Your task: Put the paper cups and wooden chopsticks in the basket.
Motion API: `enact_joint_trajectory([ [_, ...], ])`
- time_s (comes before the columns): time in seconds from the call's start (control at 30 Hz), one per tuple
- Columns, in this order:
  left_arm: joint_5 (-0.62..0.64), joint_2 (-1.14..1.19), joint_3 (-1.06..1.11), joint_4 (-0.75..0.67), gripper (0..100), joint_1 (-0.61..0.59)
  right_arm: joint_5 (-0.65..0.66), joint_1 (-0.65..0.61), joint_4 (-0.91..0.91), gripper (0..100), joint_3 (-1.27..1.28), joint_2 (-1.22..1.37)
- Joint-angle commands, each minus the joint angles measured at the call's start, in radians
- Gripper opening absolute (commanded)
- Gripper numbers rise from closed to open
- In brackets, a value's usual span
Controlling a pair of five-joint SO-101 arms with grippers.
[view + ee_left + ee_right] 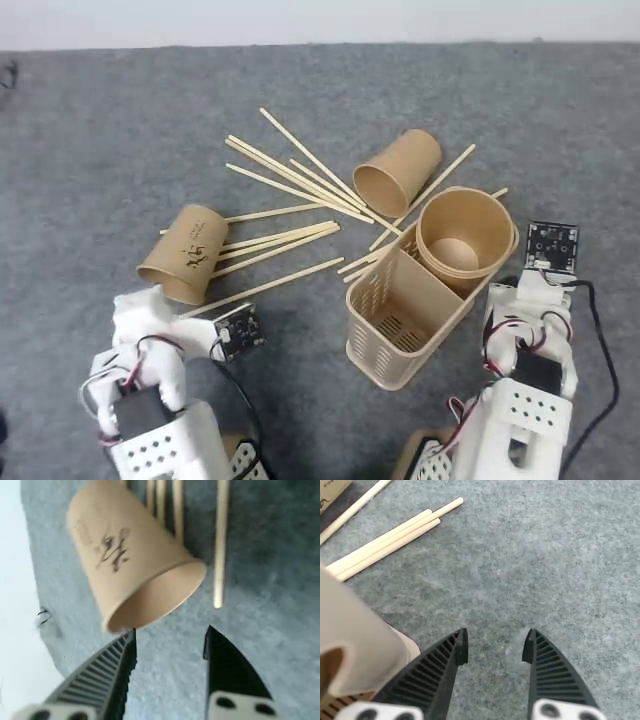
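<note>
Left end effector is spread wide, nothing between its jaws, hanging low over the grey worktop. Right in front of it lies a paper cup on its side, open mouth turned toward the tips, rim just beside one finger. Over on the other side, the right end effector gapes wide too, empty, above bare worktop just beside the basket. Nested cups stand upright in one compartment. A tipped cup lies among the scattered wooden chopsticks.
</note>
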Motion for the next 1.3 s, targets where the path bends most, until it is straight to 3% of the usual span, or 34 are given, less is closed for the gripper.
enact_joint_trajectory([
  [0.0, -0.052, -0.015, 0.107, -0.172, 21, 0.008, 0.011, -0.01, -0.022, 19.5, -0.009, -0.016],
  [0.37, -0.054, 0.011, 0.105, -0.244, 21, 0.087, 0.011, -0.01, -0.022, 19.5, -0.009, -0.016],
  [0.67, -0.054, 0.012, 0.105, -0.21, 21, 0.103, 0.011, -0.01, -0.022, 19.5, -0.009, -0.016],
  [0.93, -0.052, 0.012, 0.105, -0.06, 21, 0.152, 0.011, -0.01, -0.022, 19.5, -0.009, -0.016],
  [1.27, 0.063, 0.014, 0.105, -0.083, 11, 0.233, 0.052, -0.01, -0.019, 19.4, -0.008, -0.016],
])
